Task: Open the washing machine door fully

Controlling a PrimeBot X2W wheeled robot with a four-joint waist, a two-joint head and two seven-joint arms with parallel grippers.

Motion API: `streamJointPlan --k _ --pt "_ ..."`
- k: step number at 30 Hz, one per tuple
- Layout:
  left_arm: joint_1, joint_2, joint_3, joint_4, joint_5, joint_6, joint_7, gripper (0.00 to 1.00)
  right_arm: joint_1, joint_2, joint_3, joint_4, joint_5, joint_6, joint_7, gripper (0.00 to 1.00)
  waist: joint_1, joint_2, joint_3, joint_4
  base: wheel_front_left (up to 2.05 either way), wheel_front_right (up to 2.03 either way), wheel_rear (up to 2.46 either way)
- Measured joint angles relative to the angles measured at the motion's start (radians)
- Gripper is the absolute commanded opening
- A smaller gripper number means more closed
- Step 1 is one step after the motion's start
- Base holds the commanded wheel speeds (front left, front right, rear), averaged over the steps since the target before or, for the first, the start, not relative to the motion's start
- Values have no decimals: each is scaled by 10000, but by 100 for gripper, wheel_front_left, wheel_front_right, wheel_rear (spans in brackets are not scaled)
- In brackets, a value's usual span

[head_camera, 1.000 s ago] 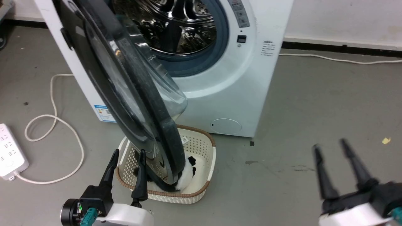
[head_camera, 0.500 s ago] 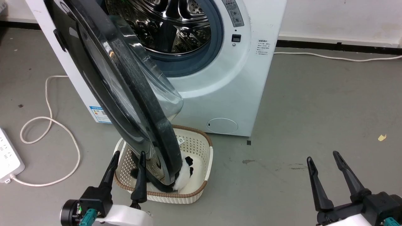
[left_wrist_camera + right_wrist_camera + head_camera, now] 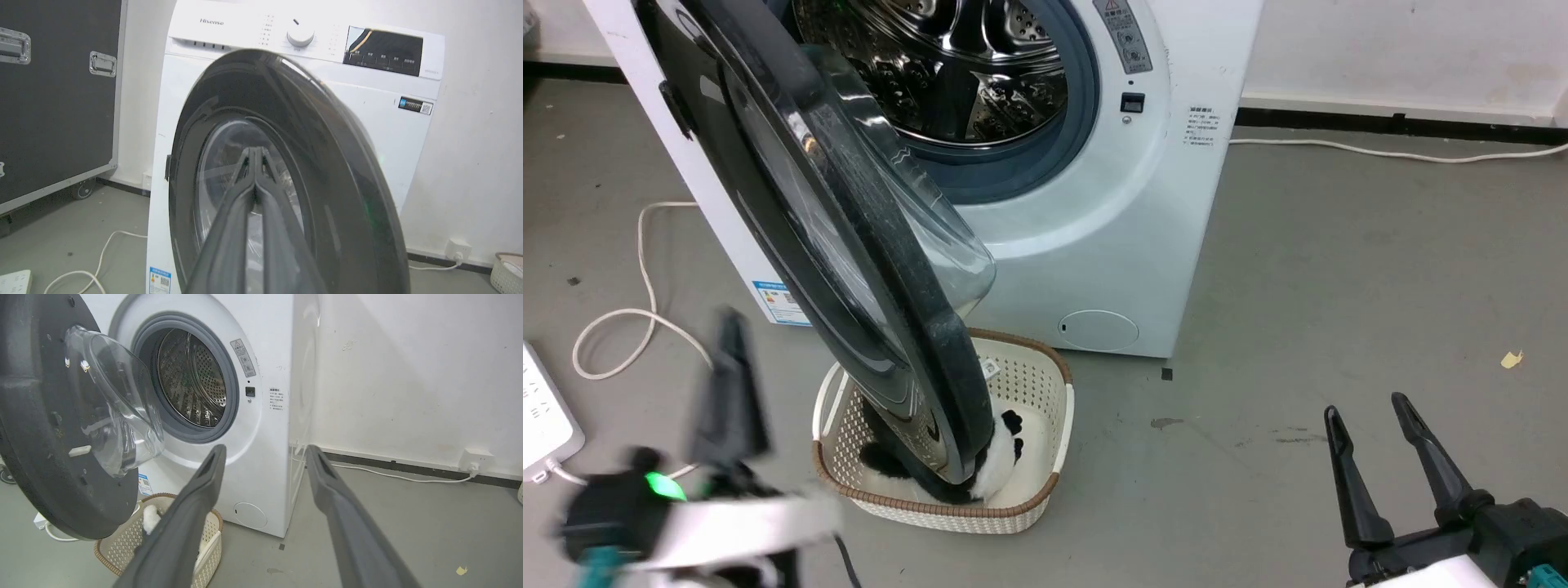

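The washing machine door [image 3: 907,302] stands about half open, swung out from the white machine [image 3: 1143,204], its lower rim over a basket. Its glossy black outer face [image 3: 327,163] and its inner side with the clear glass bowl [image 3: 118,416] both show. My left gripper [image 3: 732,335] is blurred at the lower left, on the door's outer side and apart from its rim. In the left wrist view its fingers [image 3: 255,153] lie pressed together, shut on nothing, pointing at the door glass. My right gripper [image 3: 1365,406] is open over bare floor at the lower right, its fingers [image 3: 196,498] spread wide.
A cream perforated basket [image 3: 1045,482] holding a black-and-white plush [image 3: 1005,445] sits on the floor under the door. A white power strip [image 3: 543,408] and looped cable [image 3: 645,269] lie to the left. A black flight case [image 3: 53,102] stands left of the machine.
My left gripper has swung left, away from the door's lower rim, and has shut. The right gripper and the door have stayed where they were; the camera has shifted slightly.
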Motion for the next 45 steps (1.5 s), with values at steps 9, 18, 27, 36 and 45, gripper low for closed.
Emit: streamJointPlan --k 9,18,27,36,45 --pt "-1562 6 692 -2824 -153 330 -12 0 -23 6 -63 104 320 0 0 100 1 0 -123 -69 0 0 0" --pt "-2297 291 -752 -3214 1204 174 1718 0 -26 8 13 140 410 0 0 100 0 0 -155 -245 0 0 0" --pt "-1573 40 -3639 -1302 1306 311 3168 0 -39 12 6 186 508 -2 0 100 0 0 42 -408 0 0 0" --pt "-1292 0 -4370 1101 838 738 2930 0 -68 12 15 219 585 -2 -2 100 1 0 225 -420 0 0 0" --pt "-1511 -33 -3741 3183 272 1131 1737 0 -218 12 35 278 683 -2 -2 100 1 0 332 -109 0 0 0"
